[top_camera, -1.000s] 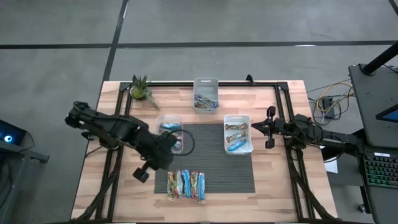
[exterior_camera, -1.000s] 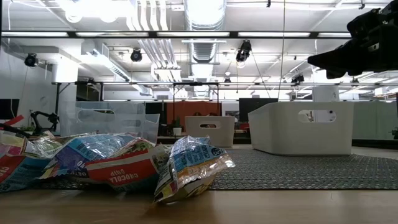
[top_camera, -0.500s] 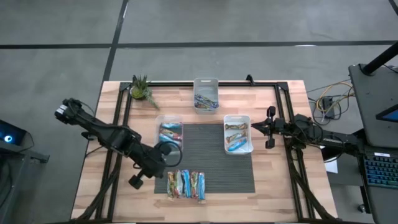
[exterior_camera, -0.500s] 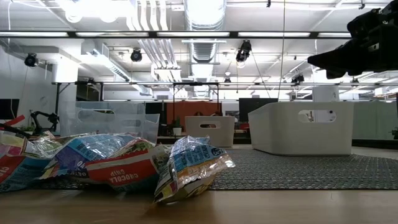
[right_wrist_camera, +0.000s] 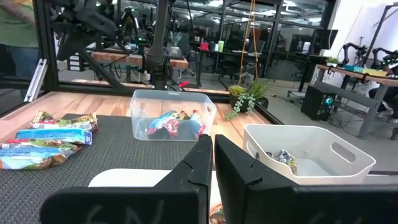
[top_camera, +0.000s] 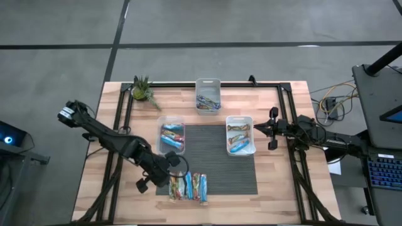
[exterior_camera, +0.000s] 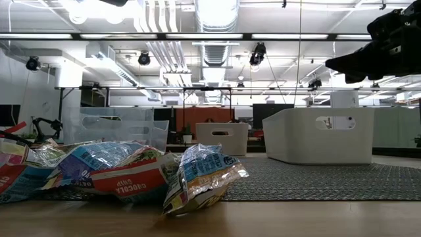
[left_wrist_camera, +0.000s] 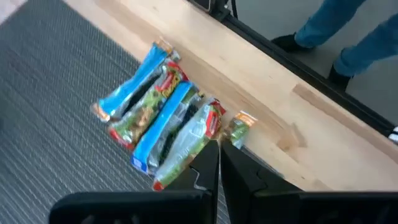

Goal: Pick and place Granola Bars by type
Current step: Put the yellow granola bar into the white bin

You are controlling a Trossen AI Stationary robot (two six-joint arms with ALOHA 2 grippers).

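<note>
The table (top_camera: 276,188) carried a dark ribbed mat (top_camera: 217,169) with three bins around it: a clear bin (top_camera: 171,137) at the mat's left edge, a white bin (top_camera: 240,135) at its right part, and another white bin (top_camera: 208,95) farther back. Each bin had some bars inside. The Granola Bars (top_camera: 188,186) not yet sorted lay in a tight row at the near edge of the mat, side by side and touching.

The left claw (top_camera: 168,177) hung just over the left end of this row, fingers closed and holding nothing. The right claw (top_camera: 272,129) waited beside the white bin, also closed and empty.

The bars looked light, with shiny crinkled wrappers that are probably slippery and can crush. I judged the best hold was across the narrow middle of one end bar
</note>
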